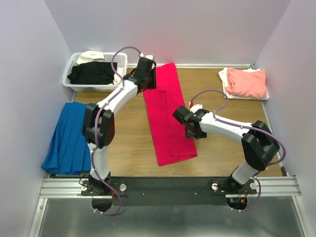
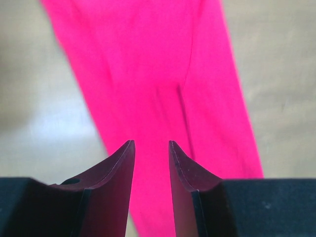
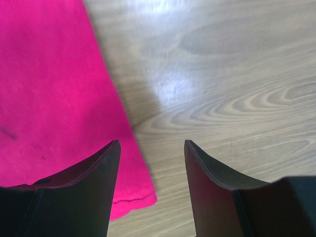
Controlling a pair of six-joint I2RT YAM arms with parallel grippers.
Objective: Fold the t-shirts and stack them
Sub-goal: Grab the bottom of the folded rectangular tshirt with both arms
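My left claw [image 2: 151, 144] stands part open, a narrow gap between its two dark fingers [image 2: 118, 168]. It grips nothing. Through the gap I see only the crimson-red t-shirt [image 2: 163, 89] lying below, blurred, with one dark crease running along it. I cannot tell whether my fingertips touch the cloth. From above, this claw sits at the far end of the shirt, close to the back wall.

My right claw [image 3: 152, 143] is spread wider and is also empty. Its left finger [image 3: 94, 173] hangs over the shirt's right edge, just above a stitched hem corner. Its right finger [image 3: 217, 182] hangs over the bare wooden table [image 3: 237, 89]. The shirt's edge and pale wood grain fill the space between them. Whether the left finger rests on the fabric, I cannot say.

The red shirt lies flat as a long narrow strip down the middle of the table, slanting from far centre toward the near right.

At the far left corner a white lattice basket [image 1: 70, 84] holds a black t-shirt [image 1: 91, 74] with a cream t-shirt [image 1: 91, 55] behind it. At the far right a salmon-pink t-shirt [image 1: 247, 83] lies folded on a white t-shirt [image 1: 224, 78]. A blue garment [image 1: 69, 136] lies rumpled along the table's left side.
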